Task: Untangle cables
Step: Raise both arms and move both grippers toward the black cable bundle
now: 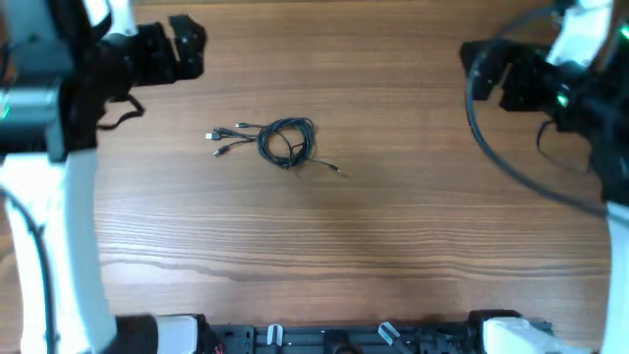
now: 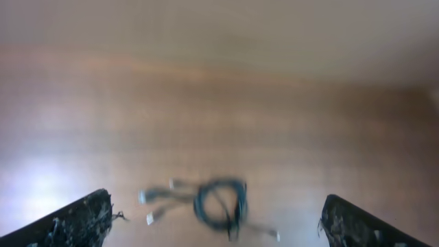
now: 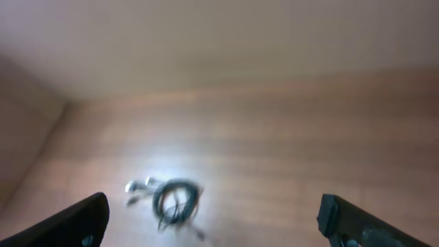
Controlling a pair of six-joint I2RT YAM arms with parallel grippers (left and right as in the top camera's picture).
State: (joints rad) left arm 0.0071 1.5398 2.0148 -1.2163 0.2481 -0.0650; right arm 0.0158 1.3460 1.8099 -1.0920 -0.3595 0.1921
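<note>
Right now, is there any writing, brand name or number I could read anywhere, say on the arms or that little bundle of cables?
None: no word, label, brand or number can be read in any view. The cables show no marking at this size, the wooden table is plain, and both wrist views are too blurred to show any lettering.

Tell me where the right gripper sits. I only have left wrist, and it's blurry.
Observer: In overhead the right gripper is well off to the right of the cables, not touching them.
Operator: Open or shut?
Observer: Open. The right wrist view shows its fingers spread wide with nothing between them.
Operator: And my own arm relative to the cables?
Observer: In overhead the left gripper is up and to the left of the cables, also apart from them.
</note>
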